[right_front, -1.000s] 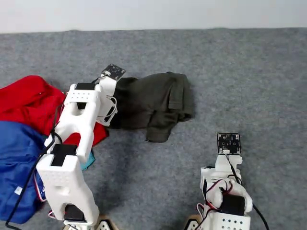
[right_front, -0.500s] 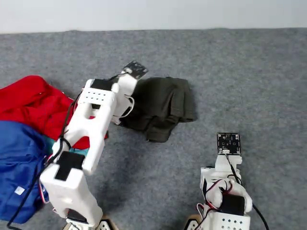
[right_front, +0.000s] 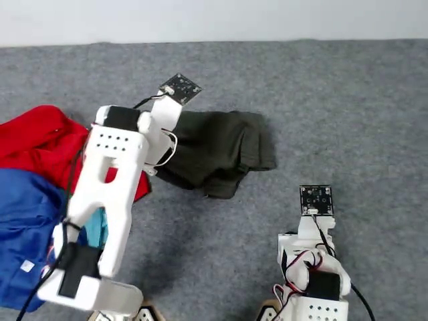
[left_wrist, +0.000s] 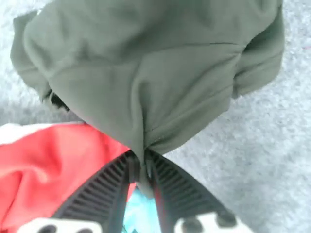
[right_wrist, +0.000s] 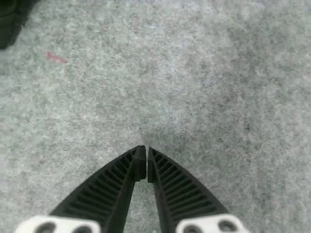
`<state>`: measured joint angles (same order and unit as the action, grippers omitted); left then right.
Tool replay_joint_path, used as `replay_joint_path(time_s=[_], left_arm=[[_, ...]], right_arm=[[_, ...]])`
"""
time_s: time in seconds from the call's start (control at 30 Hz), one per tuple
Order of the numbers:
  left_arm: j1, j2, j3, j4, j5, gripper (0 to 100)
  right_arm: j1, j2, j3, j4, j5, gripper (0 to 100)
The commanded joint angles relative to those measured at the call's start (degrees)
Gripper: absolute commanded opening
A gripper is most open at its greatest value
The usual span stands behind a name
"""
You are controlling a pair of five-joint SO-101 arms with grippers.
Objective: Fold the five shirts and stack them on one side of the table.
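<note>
Grey table [right_front: 348, 100] bears the outstretched left tool [left_wrist: 141, 167] pinching the green shirt [left_wrist: 146, 73], right tool [right_wrist: 146, 162] clenched.

My left claw [left_wrist: 141, 164] is black with a ribbed pattern on its fingers, set on white plastic; my right claw [right_wrist: 146, 156] is the same black and white. The shirt [right_front: 221, 150] in the middle of the high view is a plain dark olive green. At the left edge lies a plain bright red shirt [right_front: 40, 140], below it a royal blue shirt [right_front: 27, 221] with a small white tag, and a sliver of teal cloth [left_wrist: 138, 216] beside the red. The table [right_front: 348, 100] is mottled grey, with one tiny red fleck [right_wrist: 57, 58]. Both my arms are white, with black motors.
</note>
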<state>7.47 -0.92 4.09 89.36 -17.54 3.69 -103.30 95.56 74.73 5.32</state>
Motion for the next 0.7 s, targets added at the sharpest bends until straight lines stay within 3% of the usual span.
replay_joint_path(time_s=[0.0, 0.2, 0.4, 0.67], left_arm=[[0.1, -6.2, -2.0, 2.5, 3.1, 0], [0.1, -9.9, -2.0, 4.1, 6.2, 0], [-0.4, -10.5, -1.9, 9.1, 6.2, 0], [-0.1, -10.6, -2.0, 9.8, 12.7, 0]], right_arm=[[-0.2, -0.4, 0.9, -0.2, 0.4, 2.7], [0.9, -0.4, -2.1, -0.4, 0.7, 2.5], [5.5, 0.2, -9.6, -6.8, -2.0, 2.4], [-0.7, 8.0, -26.1, 3.3, -2.1, 2.4]])
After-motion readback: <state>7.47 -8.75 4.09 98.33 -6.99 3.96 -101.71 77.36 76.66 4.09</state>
